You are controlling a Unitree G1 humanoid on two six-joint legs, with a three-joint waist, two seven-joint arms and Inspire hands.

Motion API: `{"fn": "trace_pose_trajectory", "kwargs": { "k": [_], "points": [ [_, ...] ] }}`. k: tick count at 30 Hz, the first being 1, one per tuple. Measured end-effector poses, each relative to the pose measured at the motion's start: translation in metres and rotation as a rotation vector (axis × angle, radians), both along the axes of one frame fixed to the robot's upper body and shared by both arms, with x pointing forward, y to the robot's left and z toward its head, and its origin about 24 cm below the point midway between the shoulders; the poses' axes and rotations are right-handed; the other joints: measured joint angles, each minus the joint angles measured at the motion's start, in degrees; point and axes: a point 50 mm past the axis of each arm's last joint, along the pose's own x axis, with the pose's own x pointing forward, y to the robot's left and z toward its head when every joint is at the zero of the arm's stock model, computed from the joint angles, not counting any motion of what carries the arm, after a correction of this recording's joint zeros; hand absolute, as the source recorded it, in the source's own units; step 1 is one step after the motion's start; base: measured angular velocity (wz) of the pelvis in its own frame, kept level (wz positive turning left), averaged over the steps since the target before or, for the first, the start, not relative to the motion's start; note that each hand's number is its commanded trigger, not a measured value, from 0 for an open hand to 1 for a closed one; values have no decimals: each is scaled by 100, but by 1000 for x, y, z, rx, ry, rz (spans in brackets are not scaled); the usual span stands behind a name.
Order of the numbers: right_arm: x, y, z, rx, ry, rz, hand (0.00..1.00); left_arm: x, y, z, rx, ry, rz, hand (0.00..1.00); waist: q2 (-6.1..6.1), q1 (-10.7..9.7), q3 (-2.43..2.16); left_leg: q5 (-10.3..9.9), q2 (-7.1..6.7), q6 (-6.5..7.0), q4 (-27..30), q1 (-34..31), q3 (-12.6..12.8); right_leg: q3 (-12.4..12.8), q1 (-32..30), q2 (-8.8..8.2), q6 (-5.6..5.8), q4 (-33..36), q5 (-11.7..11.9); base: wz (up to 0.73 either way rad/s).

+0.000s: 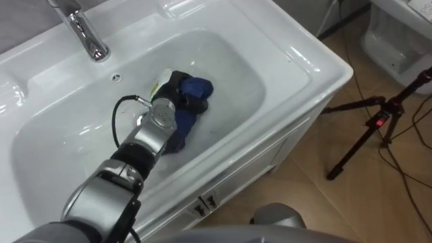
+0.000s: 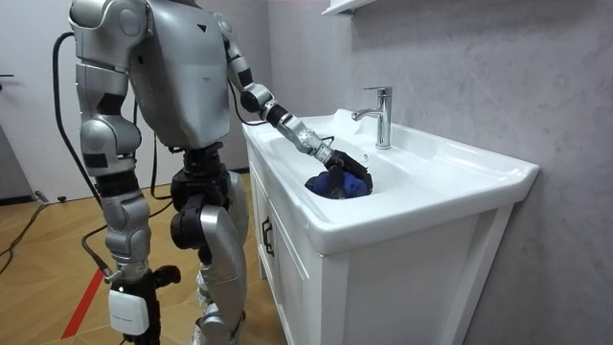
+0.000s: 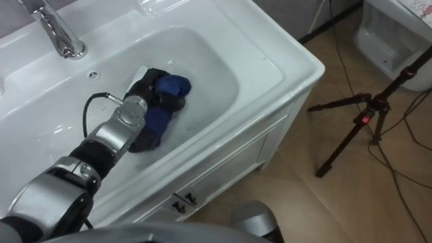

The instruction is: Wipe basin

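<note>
The robot stands close against a white vanity cabinet, its left arm reaching down into the white ceramic basin, below the chrome tap. The left hand rests on the basin floor near the middle of the bowl, and its dark fingers are curled into the crumpled dark blue cloth, which bunches over and under them and touches the glazed surface. The right hand hangs at the robot's side in the room view; I cannot tell how its fingers are set. The cloth looks light, soft and limp, so it will likely fold and slip on the smooth glaze unless it is pressed flat. A hold through the thick middle of the bundle seems safest, with loose edges trailing. A black tripod stands on the wooden floor beside the cabinet.
</note>
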Motion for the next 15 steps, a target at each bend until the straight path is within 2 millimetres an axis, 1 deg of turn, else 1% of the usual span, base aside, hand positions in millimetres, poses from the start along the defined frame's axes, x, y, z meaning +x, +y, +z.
{"fn": "trace_pose_trajectory", "kwargs": {
  "k": [2,6,8,11,15],
  "points": [
    [0,0,0,8,-2,0,0,1,-6,3,-17,-10,-22,100,4,-32,-2,0,0,0,0,-11,-25,-51,19,-8,1,-15,-1,15],
    [2,0,0,11,-10,3,0,3,-18,10,-49,-39,-63,100,4,-43,-2,0,4,0,0,-1,-46,-61,38,-6,0,-17,0,1],
    [3,1,0,15,-15,4,0,4,-19,12,-56,-46,-64,100,24,-40,-15,0,4,0,0,5,-45,-53,33,-5,0,-11,0,-2],
    [5,1,0,17,-22,8,0,4,-21,14,-74,-50,-63,100,27,-37,-17,0,3,0,4,-1,-45,-52,29,-5,0,-12,0,0],
    [13,2,0,12,-33,28,0,5,-22,15,-77,-56,-65,100,42,-41,-18,0,7,0,31,-16,-45,-47,28,-3,0,-11,0,0]
  ]
}}
